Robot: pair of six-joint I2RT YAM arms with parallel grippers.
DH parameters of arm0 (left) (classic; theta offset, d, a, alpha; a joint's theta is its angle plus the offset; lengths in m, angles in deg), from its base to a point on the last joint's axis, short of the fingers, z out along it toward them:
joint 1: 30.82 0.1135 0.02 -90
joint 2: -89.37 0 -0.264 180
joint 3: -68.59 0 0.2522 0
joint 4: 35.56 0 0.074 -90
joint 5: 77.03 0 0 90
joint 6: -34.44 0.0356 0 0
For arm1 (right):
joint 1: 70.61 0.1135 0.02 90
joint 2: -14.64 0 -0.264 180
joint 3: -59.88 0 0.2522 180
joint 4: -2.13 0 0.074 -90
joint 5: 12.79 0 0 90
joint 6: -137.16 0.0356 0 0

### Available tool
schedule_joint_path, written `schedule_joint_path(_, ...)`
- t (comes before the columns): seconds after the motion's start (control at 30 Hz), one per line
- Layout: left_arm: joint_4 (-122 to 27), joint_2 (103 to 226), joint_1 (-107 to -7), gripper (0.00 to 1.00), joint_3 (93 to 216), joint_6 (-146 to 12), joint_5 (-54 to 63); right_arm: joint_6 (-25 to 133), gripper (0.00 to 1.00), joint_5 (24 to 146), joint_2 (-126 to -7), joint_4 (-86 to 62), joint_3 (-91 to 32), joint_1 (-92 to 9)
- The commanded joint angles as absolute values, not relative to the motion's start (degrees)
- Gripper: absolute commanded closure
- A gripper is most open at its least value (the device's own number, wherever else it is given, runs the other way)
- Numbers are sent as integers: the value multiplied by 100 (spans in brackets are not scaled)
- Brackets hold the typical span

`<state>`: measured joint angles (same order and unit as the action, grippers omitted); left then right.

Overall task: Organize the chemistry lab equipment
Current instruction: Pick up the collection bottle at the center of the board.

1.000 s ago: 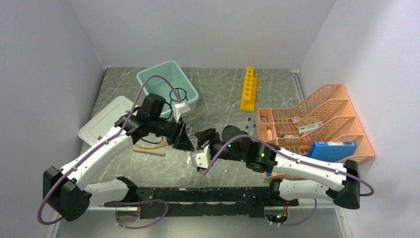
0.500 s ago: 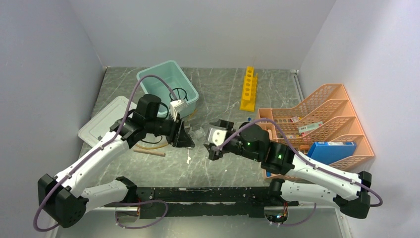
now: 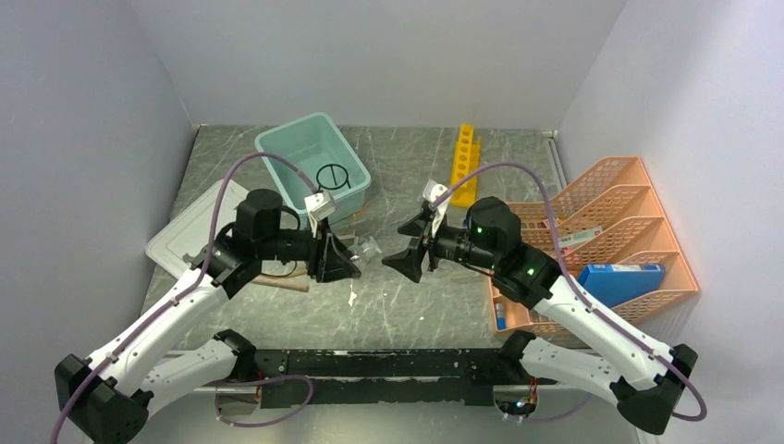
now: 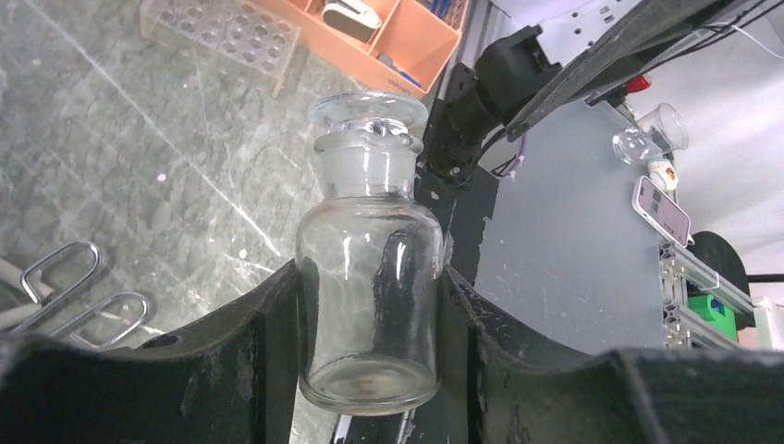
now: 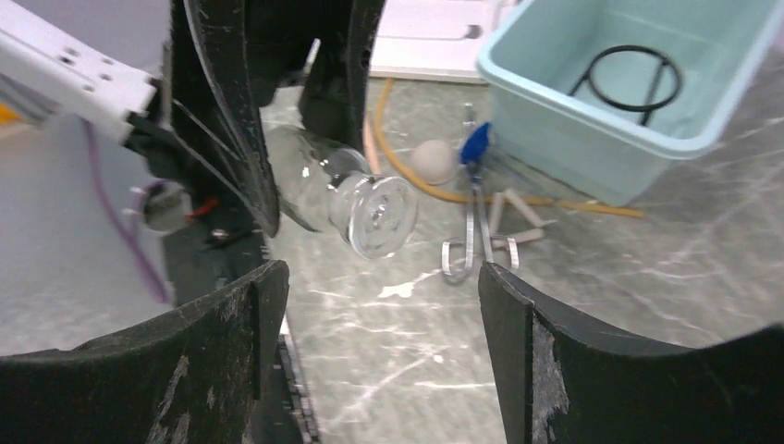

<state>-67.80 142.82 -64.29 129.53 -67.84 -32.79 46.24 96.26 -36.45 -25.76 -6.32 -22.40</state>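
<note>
My left gripper (image 3: 349,261) is shut on a clear glass stoppered bottle (image 3: 369,248) and holds it above the table, stopper pointing right. In the left wrist view the bottle (image 4: 370,250) sits between both fingers of the gripper (image 4: 370,282). My right gripper (image 3: 410,253) is open and empty, facing the bottle from the right with a small gap. In the right wrist view the stopper (image 5: 379,215) lies just beyond the gripper (image 5: 381,273). The yellow rack (image 3: 465,165) stands at the back. The black ring stand (image 3: 333,176) lies in the tub. Silver clips (image 5: 471,245), tan hose (image 5: 407,180) and wooden stick (image 3: 280,285) lie on the table.
The teal tub (image 3: 277,148) stands at the back left, with its grey-white lid (image 3: 189,231) to the left. The orange mesh organiser (image 3: 601,213) with a blue box (image 3: 619,277) fills the right side. A clear tube rack (image 4: 222,37) lies by the organiser.
My right arm swung up and to the right, and its gripper now faces the bottle with jaws apart. My left gripper kept hold of the bottle and stayed near the middle.
</note>
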Motion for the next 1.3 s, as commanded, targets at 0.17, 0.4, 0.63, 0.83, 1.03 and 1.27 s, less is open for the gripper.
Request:
schedule_joint_path(0.17,-5973,14058,-6408,95,12928,-6597,-4038,6805,21,11903,-4277,-1631,-951,-2684)
schedule_joint_path(0.4,-6285,13836,-6412,95,13026,-6146,-3415,7694,21,11775,-4831,-1761,-1375,-2683)
schedule_joint_path(0.63,-6301,13555,-6413,95,12988,-5803,-2709,8281,21,11411,-5375,-2435,-1765,-2684)
schedule_joint_path(0.83,-6155,13506,-6410,95,12973,-5665,-2487,8557,22,11455,-5762,-2525,-1979,-2666)
schedule_joint_path(1.03,-6066,13511,-6407,95,12964,-5626,-2463,8776,24,11675,-5941,-2277,-1957,-2650)
schedule_joint_path(1.27,-5989,13481,-6407,95,12877,-5627,-2507,9175,28,12001,-6081,-1829,-1909,-2619)
